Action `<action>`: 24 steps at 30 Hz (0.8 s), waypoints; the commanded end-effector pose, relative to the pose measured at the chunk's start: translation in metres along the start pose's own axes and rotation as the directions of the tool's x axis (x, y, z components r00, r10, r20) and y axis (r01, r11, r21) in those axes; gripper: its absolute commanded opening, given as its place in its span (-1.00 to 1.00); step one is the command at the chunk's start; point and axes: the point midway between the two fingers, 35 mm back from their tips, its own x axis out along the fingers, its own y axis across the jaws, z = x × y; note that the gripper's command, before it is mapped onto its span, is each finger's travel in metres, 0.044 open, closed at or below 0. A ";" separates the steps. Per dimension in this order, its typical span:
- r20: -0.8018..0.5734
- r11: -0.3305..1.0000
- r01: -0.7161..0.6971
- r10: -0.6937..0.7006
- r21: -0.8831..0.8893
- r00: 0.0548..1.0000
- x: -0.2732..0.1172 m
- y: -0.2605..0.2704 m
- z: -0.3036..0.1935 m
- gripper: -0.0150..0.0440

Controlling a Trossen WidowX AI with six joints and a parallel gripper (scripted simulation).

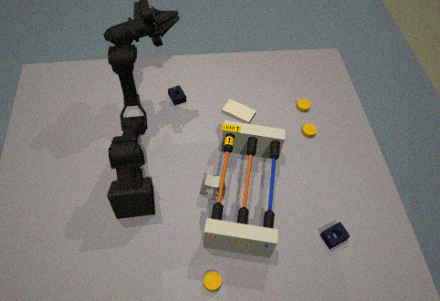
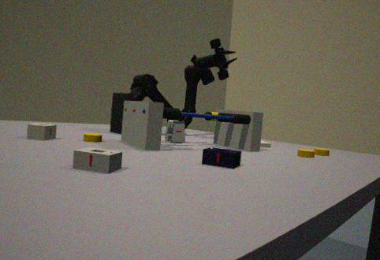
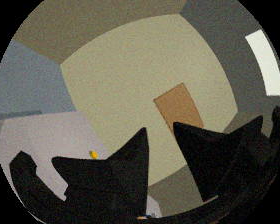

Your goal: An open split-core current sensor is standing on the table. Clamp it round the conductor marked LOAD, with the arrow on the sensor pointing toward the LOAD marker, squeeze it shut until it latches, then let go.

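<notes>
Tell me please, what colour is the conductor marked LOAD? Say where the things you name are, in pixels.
The LOAD conductor [image 1: 224, 178] is orange, clearest in the top view.

The arm [image 1: 129, 88] [image 2: 191, 94] stands raised, its empty jaws [image 1: 175, 20] [image 2: 236, 56] parted and tilted slightly upward.

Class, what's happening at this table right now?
The robot arm's gripper is raised, open, holding nothing. A grey split-core current sensor stands on the table beside the orange LOAD conductor, not clamped round it. Two dark blue blocks lie elsewhere on the table.
</notes>
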 end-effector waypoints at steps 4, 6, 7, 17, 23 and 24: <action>0.123 0.998 -0.037 0.030 0.057 0.992 -0.012 -0.024 0.013 0.29; 0.208 0.993 -0.059 0.035 0.106 0.977 -0.018 -0.045 0.019 0.47; 0.245 0.989 -0.067 0.033 0.132 0.969 -0.020 -0.056 0.020 0.55; 0.379 0.922 -0.092 -0.062 0.376 0.923 0.010 -0.142 -0.022 1.00; 0.272 0.867 -0.047 -0.103 0.496 0.957 0.057 -0.150 -0.079 1.00; 0.244 0.861 -0.038 -0.101 0.507 0.964 0.066 -0.147 -0.090 1.00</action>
